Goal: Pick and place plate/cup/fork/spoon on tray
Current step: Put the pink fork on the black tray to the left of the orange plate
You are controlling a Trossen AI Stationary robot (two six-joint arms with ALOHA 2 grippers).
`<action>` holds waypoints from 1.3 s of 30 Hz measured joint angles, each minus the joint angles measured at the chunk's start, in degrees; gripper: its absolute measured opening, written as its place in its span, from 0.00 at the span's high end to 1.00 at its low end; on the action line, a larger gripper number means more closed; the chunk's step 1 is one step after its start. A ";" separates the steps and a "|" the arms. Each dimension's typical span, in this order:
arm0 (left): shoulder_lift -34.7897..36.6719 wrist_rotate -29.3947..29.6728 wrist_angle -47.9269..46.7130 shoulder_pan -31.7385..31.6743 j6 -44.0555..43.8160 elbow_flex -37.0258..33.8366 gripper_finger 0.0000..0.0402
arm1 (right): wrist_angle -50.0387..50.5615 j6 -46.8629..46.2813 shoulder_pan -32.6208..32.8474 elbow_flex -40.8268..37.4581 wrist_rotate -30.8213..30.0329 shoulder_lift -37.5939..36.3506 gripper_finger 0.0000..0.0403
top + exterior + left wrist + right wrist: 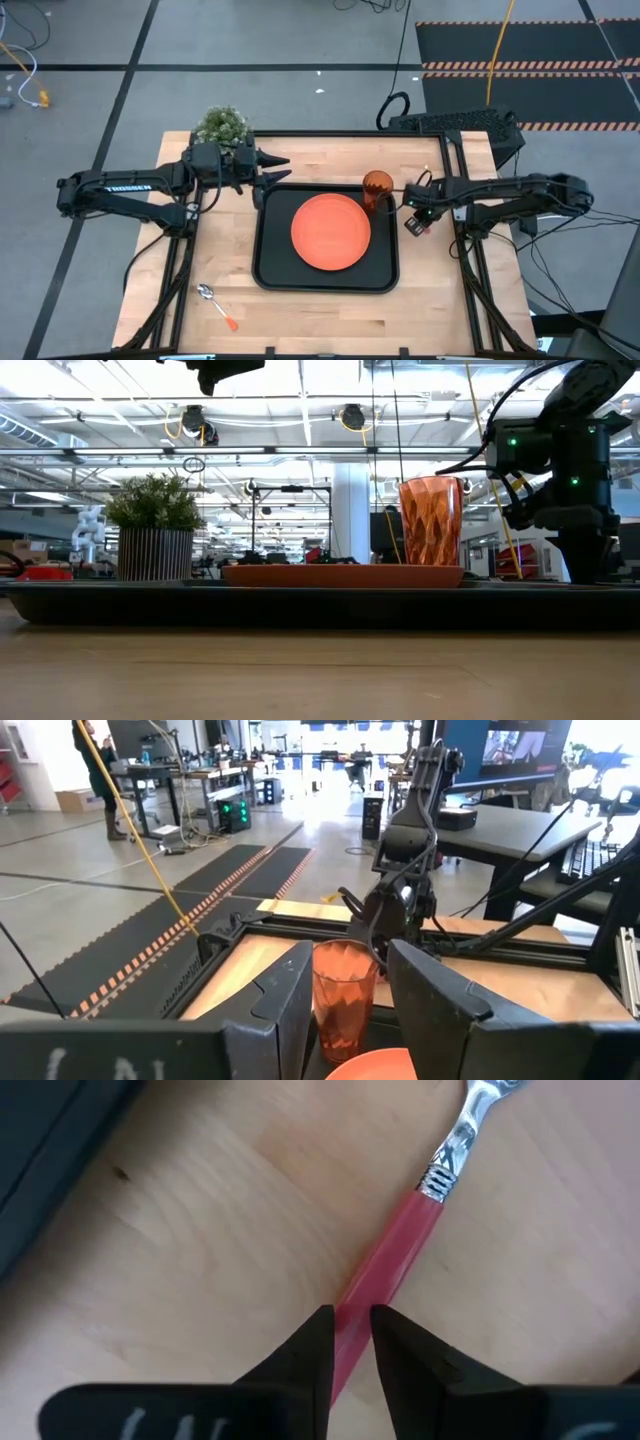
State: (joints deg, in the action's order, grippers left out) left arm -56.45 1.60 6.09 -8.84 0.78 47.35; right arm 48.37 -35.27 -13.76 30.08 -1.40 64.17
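Right gripper is down on the table just off the tray's right rim, fingers narrowed onto the fork; the pink-red handle sits between the pads, both tips look to be touching it, so I'd call it gripped or a hair from it; fork still lies flat on the wood, not lifted. Handle's long axis runs out ahead at a slant to the right from between the fingers, tines at the far end, so the grip is across the handle, near its tail end; looks a bit off square. From above, the fork is hidden under that gripper. Tray lies just beside these fingers, so the carry is short; main risk, to my eye, is the long tine end swinging or drooping when it comes up. Plate is already on the tray, cup upright at the tray's far right corner, close to the right gripper, worth clearing on the way over. Spoon is on the table near the front left, well apart from both grippers; left arm is nearer to it. Left gripper hovers by the tray's far left corner, beside the plant, fingers part open, nothing in them.
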 joint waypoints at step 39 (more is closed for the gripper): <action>0.00 -0.01 0.04 -0.02 -0.75 0.00 0.66 | -3.63 -10.75 -4.44 -1.65 -5.94 -14.61 0.84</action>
State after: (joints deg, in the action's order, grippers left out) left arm -56.45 1.58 6.13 -8.86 0.03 47.35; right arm 44.74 -46.02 -18.20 28.44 -7.33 49.56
